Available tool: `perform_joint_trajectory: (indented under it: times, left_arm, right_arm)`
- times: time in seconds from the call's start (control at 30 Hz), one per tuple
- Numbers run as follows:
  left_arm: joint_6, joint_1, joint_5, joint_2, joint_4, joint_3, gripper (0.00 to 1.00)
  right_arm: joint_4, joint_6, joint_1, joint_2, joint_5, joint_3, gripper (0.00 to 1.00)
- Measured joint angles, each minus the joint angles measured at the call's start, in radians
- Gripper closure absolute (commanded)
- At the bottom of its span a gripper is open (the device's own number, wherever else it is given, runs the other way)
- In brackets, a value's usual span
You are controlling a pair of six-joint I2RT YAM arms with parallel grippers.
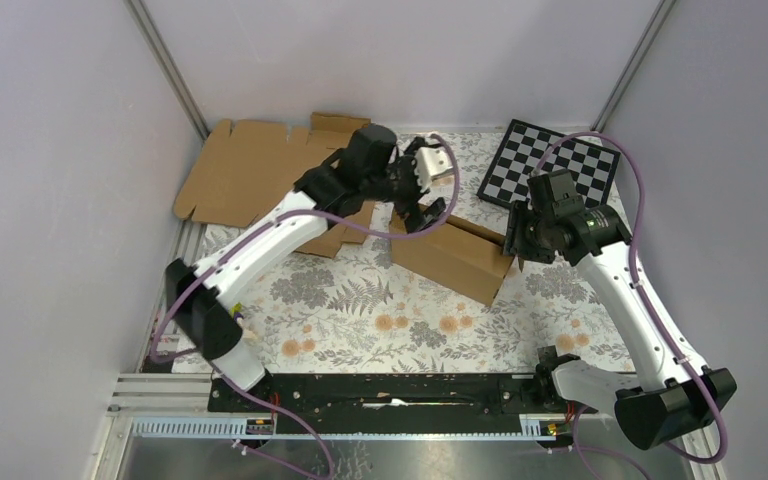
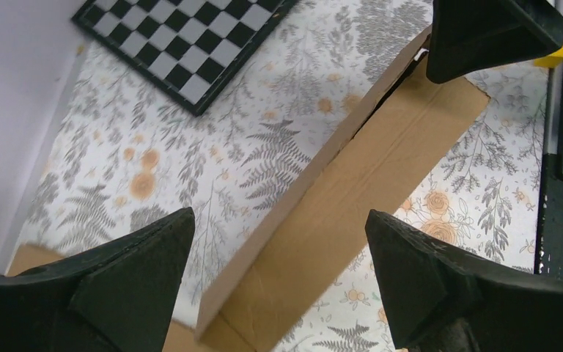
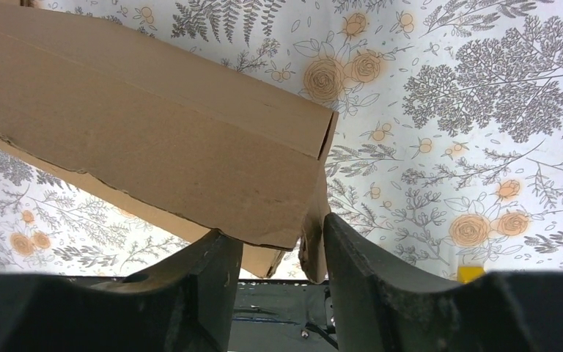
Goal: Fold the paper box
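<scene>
The left gripper point(image 2: 280, 216) is held spread wide and empty above the paper box point(image 1: 455, 262), which lies just beside the checkerboard point(image 1: 550, 165). The right gripper point(image 3: 275, 233) is set astride the box's checkerboard-side end flap (probably to steady it). Whether it is clamped cannot be told.

Matt, rough-edged corrugated cardboard paper box point(image 3: 154, 139)

The left arm point(image 1: 260, 235) stretches far forward, and the left gripper point(image 1: 428, 188) faces right with its fingers point(image 2: 132, 286) spread wide. The right arm point(image 1: 640, 300) rises from its base and angles inward. The right gripper point(image 1: 513, 243) points left, its fingers point(image 3: 366, 286) partway apart, grip unclear.
</scene>
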Motion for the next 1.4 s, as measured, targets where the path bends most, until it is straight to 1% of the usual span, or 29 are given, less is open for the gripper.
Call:
perform_joint_trajectory:
  times: [0.03, 0.1, 0.2, 0.3, 0.37, 0.53, 0.63, 0.7, 0.77, 0.97, 1.07, 1.4]
  left_arm:
    - [0.027, 0.000, 0.029, 0.044, -0.026, 0.048, 0.01]
    - [0.065, 0.001, 0.083, 0.129, -0.077, 0.138, 0.02]
    - [0.085, 0.001, 0.139, 0.212, -0.127, 0.210, 0.03]
    - [0.083, -0.008, 0.148, 0.239, -0.153, 0.210, 0.02]
    - [0.082, -0.023, 0.135, 0.238, -0.149, 0.187, 0.02]
    - [0.087, -0.072, 0.120, 0.237, -0.131, 0.132, 0.01]
    - [0.091, -0.084, 0.117, 0.238, -0.130, 0.133, 0.03]
    - [0.094, -0.089, 0.102, 0.241, -0.130, 0.134, 0.06]
    - [0.096, -0.093, 0.085, 0.251, -0.128, 0.134, 0.12]
    - [0.084, -0.099, 0.065, 0.290, -0.128, 0.153, 0.22]
    - [0.081, -0.106, 0.053, 0.294, -0.128, 0.156, 0.31]
    - [0.076, -0.119, 0.025, 0.306, -0.102, 0.159, 0.47]
  right_arm:
    - [0.000, -0.003, 0.000, -0.003, 0.000, -0.001, 0.56]
    - [0.000, -0.006, 0.000, -0.013, 0.001, -0.006, 0.58]
    - [-0.002, -0.009, 0.000, -0.026, 0.006, -0.015, 0.62]
    - [-0.005, -0.009, 0.000, -0.044, 0.008, -0.027, 0.63]
    - [-0.005, -0.010, 0.000, -0.051, 0.008, -0.030, 0.65]
    - [-0.006, -0.008, 0.000, -0.052, 0.006, -0.039, 0.80]
    - [-0.007, 0.000, 0.000, -0.052, 0.000, -0.039, 0.82]
    - [-0.014, 0.007, 0.000, -0.050, -0.009, -0.033, 0.84]
    - [-0.027, 0.017, 0.000, -0.046, -0.027, -0.018, 0.85]
    - [-0.049, 0.054, -0.003, -0.037, -0.066, 0.011, 0.89]
    - [-0.057, 0.076, -0.005, -0.033, -0.076, 0.011, 0.90]
    - [-0.063, 0.173, -0.011, -0.032, -0.112, 0.011, 0.93]
